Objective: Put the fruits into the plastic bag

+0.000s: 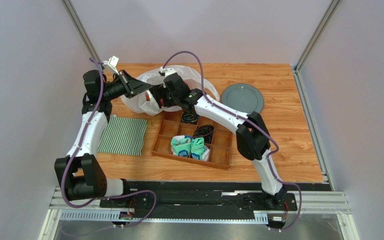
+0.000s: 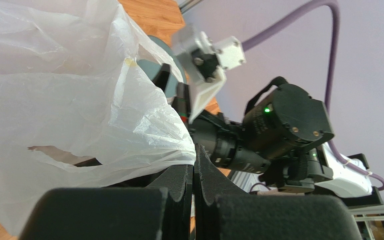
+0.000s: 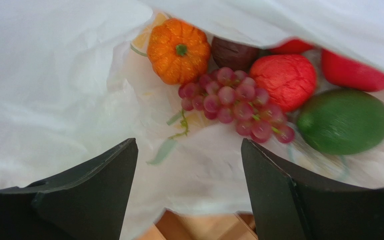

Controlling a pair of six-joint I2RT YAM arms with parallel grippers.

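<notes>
The fruits (image 3: 234, 102) lie in the plastic bag (image 1: 142, 103) behind the tray (image 1: 220, 151); cloth (image 1: 124, 136) left of tray, plate (image 1: 242, 98) right of bag

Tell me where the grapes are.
In the right wrist view, the grapes lie inside the plastic bag, between the orange pumpkin and the green avocado.

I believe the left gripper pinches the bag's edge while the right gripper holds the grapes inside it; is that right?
The right gripper is open and empty; the grapes lie loose in the plastic bag, per the right wrist view. The left gripper does pinch its edge.
</notes>
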